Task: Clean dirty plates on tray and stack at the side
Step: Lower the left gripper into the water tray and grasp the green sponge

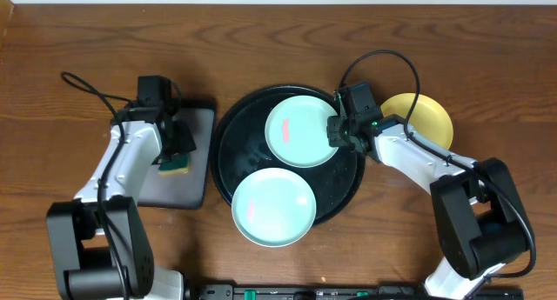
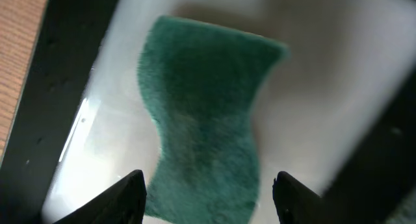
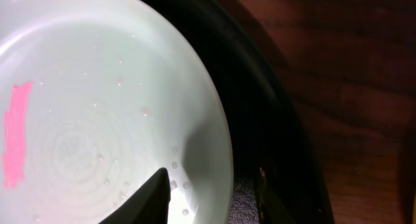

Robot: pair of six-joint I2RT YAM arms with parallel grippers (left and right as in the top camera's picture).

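jaws of our right gripper [image 3: 211,185] stand apart astride the rim of a mint plate [image 3: 97,107] on the round black tray [image 3: 260,120]; those of our left gripper [image 2: 209,195] gape either side of the green sponge [image 2: 201,107]. we see a second mint plate [image 1: 272,206] overhanging the tray's front rim, the yellow plate [image 1: 431,117] beside it on the table [image 1: 70,39].

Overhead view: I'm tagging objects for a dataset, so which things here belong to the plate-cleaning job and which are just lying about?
Job:
- upper mint plate, pink smear
- lower mint plate, pink smear
- yellow plate, on the table right of the round tray
- round black tray
- green sponge

Just there:
- rectangular tray under the sponge
- wooden table
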